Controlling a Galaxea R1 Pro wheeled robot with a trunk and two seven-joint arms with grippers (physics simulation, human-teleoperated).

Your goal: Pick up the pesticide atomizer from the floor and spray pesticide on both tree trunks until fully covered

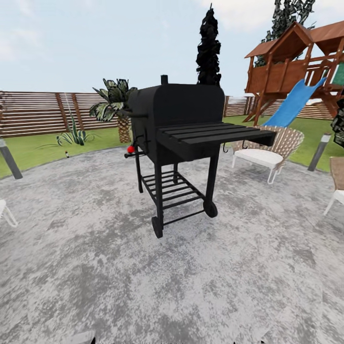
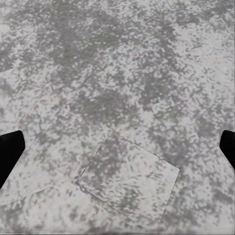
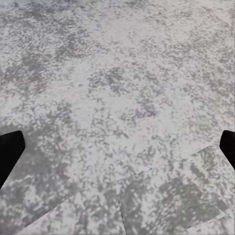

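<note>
A tiny dark speck at the lawn's edge, far ahead and left of the black grill, may be the pesticide atomizer; it is too small to tell, and so is its axis. It lies well apart from both arms, on the left arm's side. The left gripper and right gripper hang over grey stone paving, jaws spread wide and holding nothing.

You've got mottled grey-white stone paving, a matte black grill with a red knob, green lawn, brown slatted fence, blue slide, white-cushioned wicker chair, black fingertips.
</note>
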